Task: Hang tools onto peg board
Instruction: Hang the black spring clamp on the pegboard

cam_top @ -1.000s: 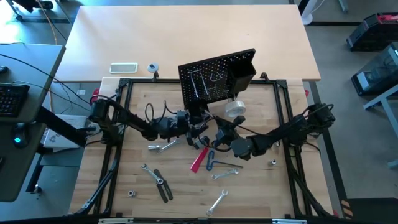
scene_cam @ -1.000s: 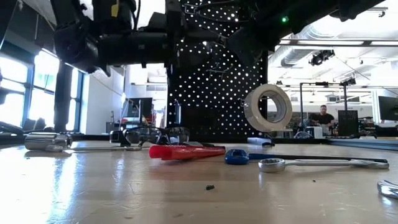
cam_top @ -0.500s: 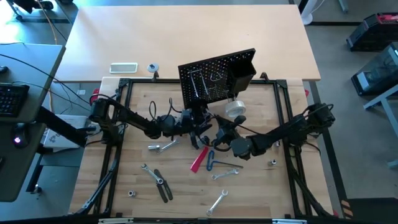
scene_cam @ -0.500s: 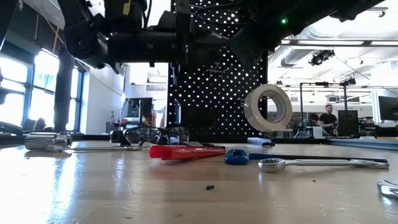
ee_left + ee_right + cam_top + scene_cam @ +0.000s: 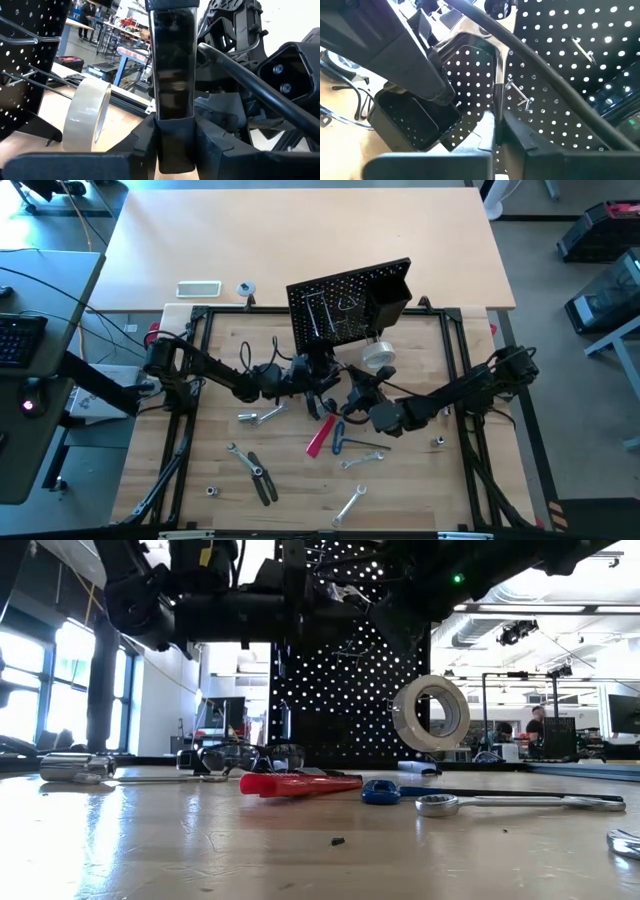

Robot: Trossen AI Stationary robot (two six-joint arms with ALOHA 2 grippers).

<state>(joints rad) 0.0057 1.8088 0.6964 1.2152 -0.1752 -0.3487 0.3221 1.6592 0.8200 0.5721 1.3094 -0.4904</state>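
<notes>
Both grippers meet above the table (image 5: 210, 450) centre, just in front of the peg board (image 5: 345, 305).

**L gripper** (image 5: 175, 145): reaches in from the L side. Jaws closed on a black flat tool (image 5: 172, 75), one finger on each narrow edge, both touching. The tool stands upright betw. the fingers and its broad glossy face is toward the L wrist camera. Its upper end runs out of the L wrist view, so the tool type cannot be told.

**R gripper** (image 5: 495, 135): reaches in from the R side, opposite the L gripper. Jaws nearly pressed together, pinching the same tool, seen edge-on as a thin dark strip betw. the fingers in the R wrist view. The peg board's holes and hooks fill the background of that view.

**Tool pos.:** held off the table by both grippers, clear of the board; not on any hook.

**Other items:**
- Tape roll (image 5: 377, 355): hanging from a peg board hook, R of the grippers, off the table.
- Red-handled cutter (image 5: 320, 437): flat on the table, below the grippers.
- Blue-handled tool (image 5: 338, 430): just beside the cutter, R side.
- Silver wrench (image 5: 500, 803): flat on the table, R of the blue-handled tool in the low view.
</notes>
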